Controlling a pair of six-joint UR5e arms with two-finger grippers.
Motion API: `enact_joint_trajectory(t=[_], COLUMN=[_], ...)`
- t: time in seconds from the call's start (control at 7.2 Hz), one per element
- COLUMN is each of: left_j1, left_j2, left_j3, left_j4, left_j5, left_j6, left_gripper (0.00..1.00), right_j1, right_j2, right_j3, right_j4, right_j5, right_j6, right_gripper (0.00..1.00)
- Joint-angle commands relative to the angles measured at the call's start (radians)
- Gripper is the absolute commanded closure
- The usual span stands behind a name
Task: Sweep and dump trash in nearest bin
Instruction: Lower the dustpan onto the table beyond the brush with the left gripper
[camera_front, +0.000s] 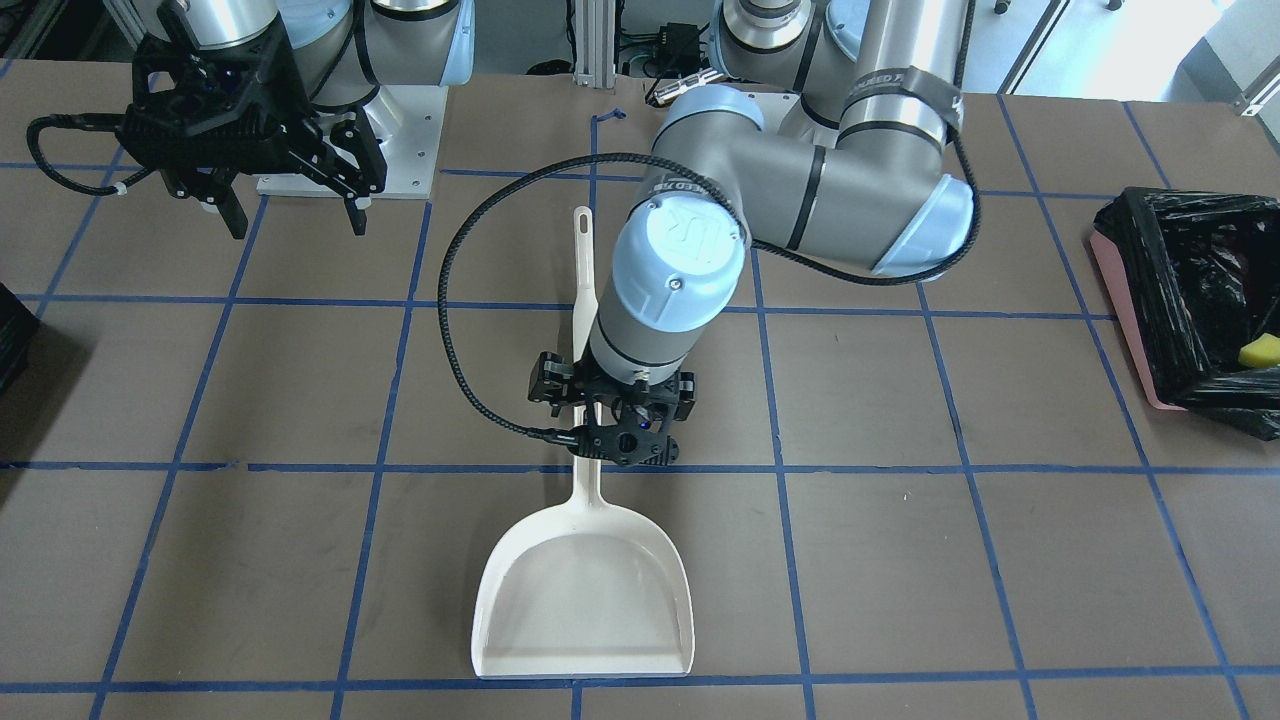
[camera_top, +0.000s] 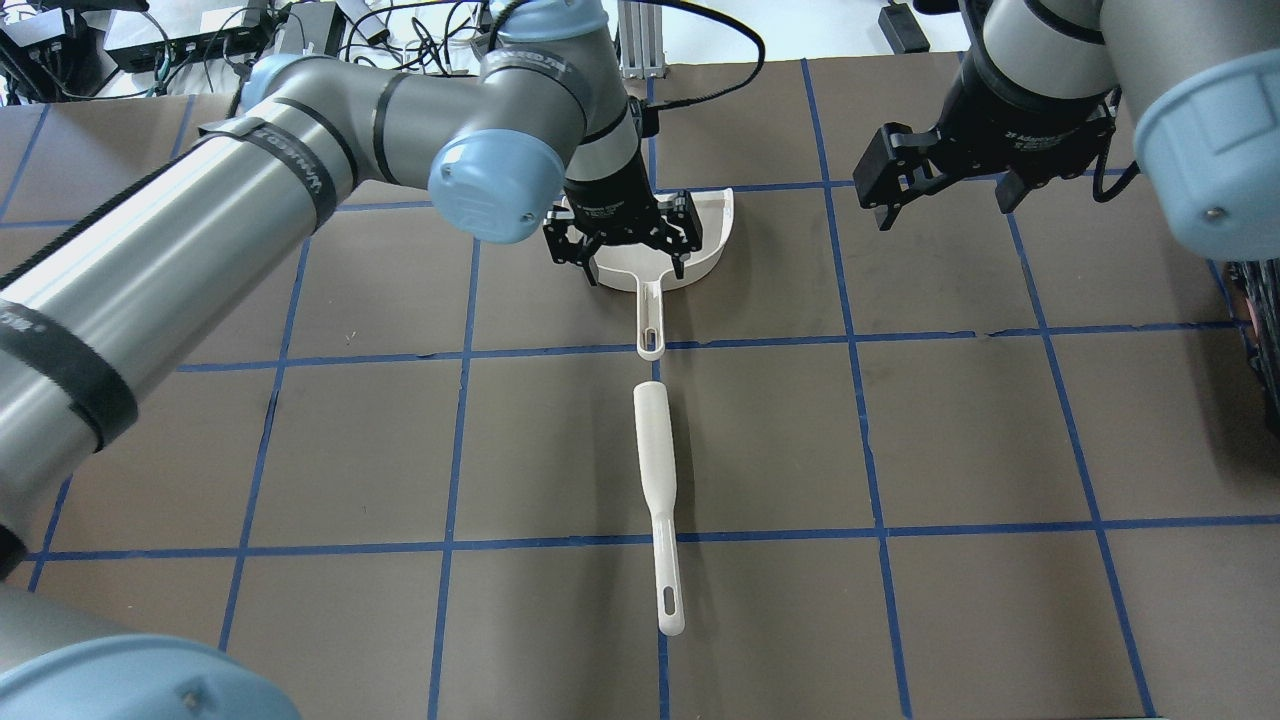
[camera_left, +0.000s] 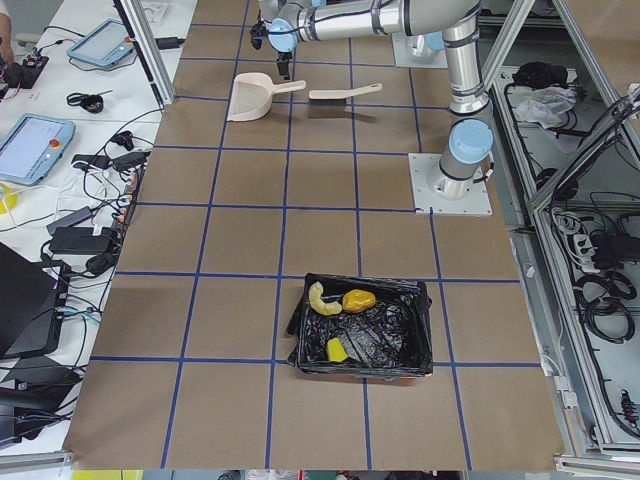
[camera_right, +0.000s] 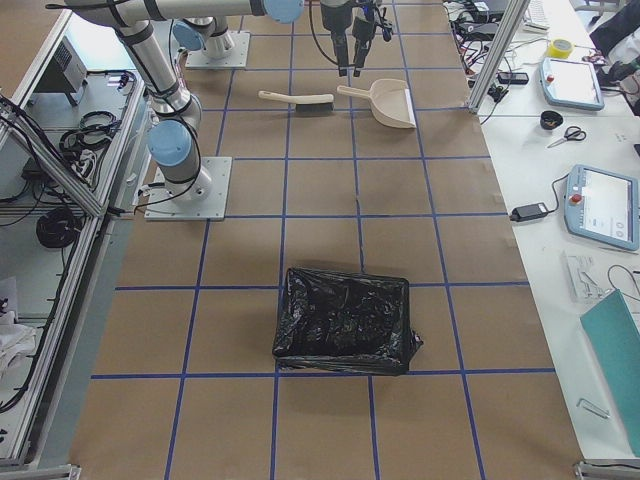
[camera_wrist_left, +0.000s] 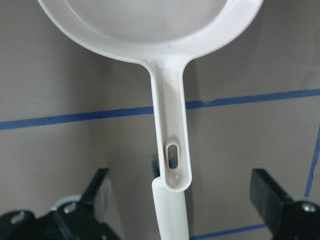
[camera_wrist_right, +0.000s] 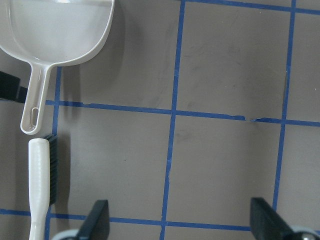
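— Above the white plastic dustpan, the left claw?
— Pointing down, spread wide astride its handle, gripping nothing; right claw hangs open, empty.
— And the pink-sided, black-bagged bin?
— Holds a tan crescent, yellow sponge wedge, golden-brown oval lump.

White dustpan and brush on brown, blue-gridded table; black-lined pink bin.

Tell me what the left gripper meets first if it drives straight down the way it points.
Most likely the dustpan handle: the left gripper hangs above it, jaws open on either side. The brush lies right at the handle's end, so it could be touched too; depth is unclear.
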Motion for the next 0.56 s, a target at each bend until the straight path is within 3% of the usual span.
enact_joint_trajectory(t=[0.0, 0.28, 0.42], left_j1=[0.108, 0.202, 0.253], left_j2=[0.124, 0.256, 0.301], left_j3=[0.005, 0.006, -0.002], left_j4=[-0.072, -0.215, -0.280], left_j5=[0.042, 0.085, 0.150], left_j6=[0.085, 0.157, 0.194], left_gripper=[0.00, 0.00, 0.00], right_j1=[0.000, 0.002, 0.002], right_j2=[-0.001, -0.001, 0.001], right_j3=[0.000, 0.002, 0.002], right_j4=[0.000, 0.000, -0.001], right_j5=[0.000, 0.000, 0.000], right_j6=[0.001, -0.001, -0.001], right_gripper=[0.00, 0.00, 0.00])
